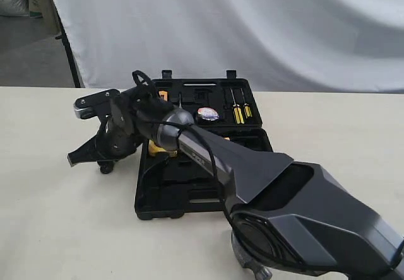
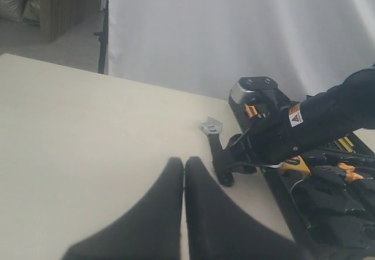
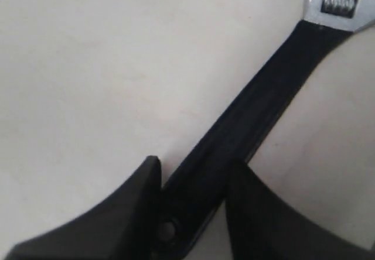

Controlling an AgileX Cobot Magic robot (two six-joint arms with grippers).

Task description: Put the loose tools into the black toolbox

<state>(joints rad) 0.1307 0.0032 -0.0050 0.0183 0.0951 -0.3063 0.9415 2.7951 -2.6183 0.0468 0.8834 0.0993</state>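
Closing on the adjustable wrench's handle, right fingers (image 3: pixel 111 219) low on the tabletop (image 3: pixel 88 67).
Meanwhile left fingers (image 2: pixel 152 213) sit pressed together.

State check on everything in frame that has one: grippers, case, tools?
black moulded-plastic toolbox: open, on the table.
silver-headed adjustable wrench with black handle: lying flat on the table, outside the toolbox.
small dark tape roll with purplish label: seated in the toolbox's far half.
right gripper: jaws straddle the wrench's handle end; grip not confirmed.
left gripper: shut, empty.
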